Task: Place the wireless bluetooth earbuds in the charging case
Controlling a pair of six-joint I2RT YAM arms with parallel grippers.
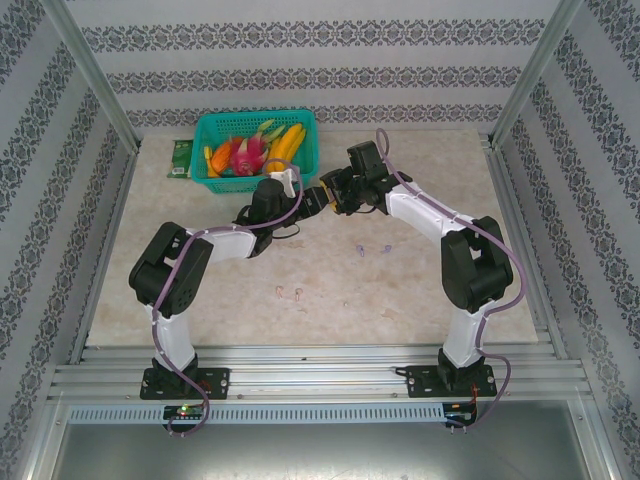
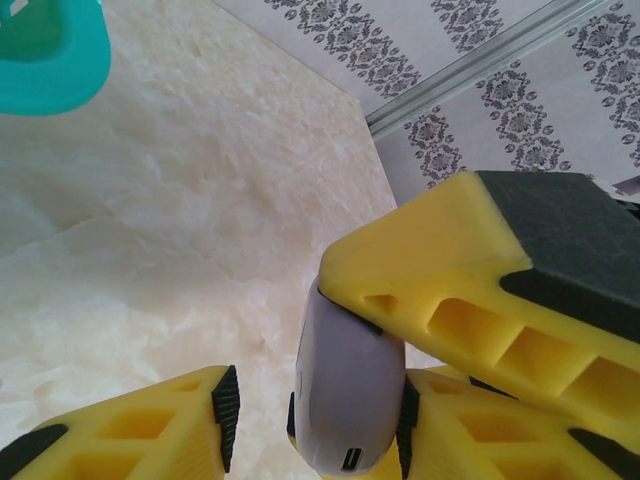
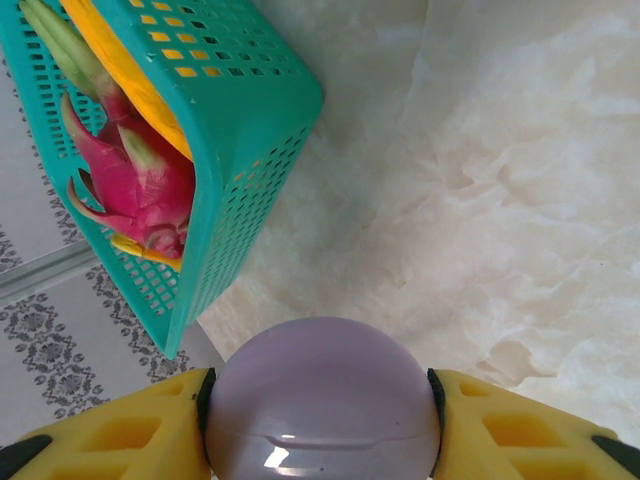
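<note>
The table [image 1: 430, 290] is carrying a teal basket [image 1: 256, 114] of fruit at the far left. Both arms are reaching into the far middle and meeting just right of it.

The right gripper [image 3: 320, 410] is clamping the pale purple charging case [image 3: 322, 370] between both pads, and it's looking lifted off the table. The left gripper [image 2: 315, 420] is straddling the same case with its jaws apart, with a gap showing at one pad.

The lid's looking shut to me, so I'm guessing opening it is the step in hand. I'd be keeping the right squeeze off the seam and easing the left fingers in slowly, so the case isn't popping out.

The purple earbuds [image 1: 360, 250] and pink earbuds [image 1: 290, 293] are lying nearer on the table, well apart from the case.
</note>
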